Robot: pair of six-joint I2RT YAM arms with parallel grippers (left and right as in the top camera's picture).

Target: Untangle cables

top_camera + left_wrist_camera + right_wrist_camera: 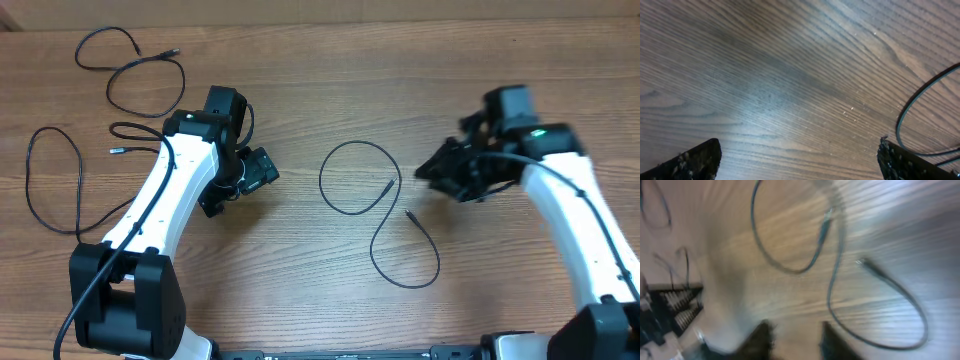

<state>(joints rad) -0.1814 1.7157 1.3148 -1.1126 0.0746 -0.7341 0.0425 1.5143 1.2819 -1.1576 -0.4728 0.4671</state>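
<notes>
Table (300,300) centre: cable (322,182) lies in open S, apparently set clear of other cables (184,82) by far-left corner. Empty right gripper (796,332) fingers parted; left gripper (799,147) spread wide.

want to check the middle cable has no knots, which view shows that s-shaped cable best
Overhead: the s-shaped cable lies whole and sharp mid-table, visible end to end. The right wrist view shows most of it but blurred. The left wrist view catches only a dark arc at its right edge, probably part of it.
</notes>
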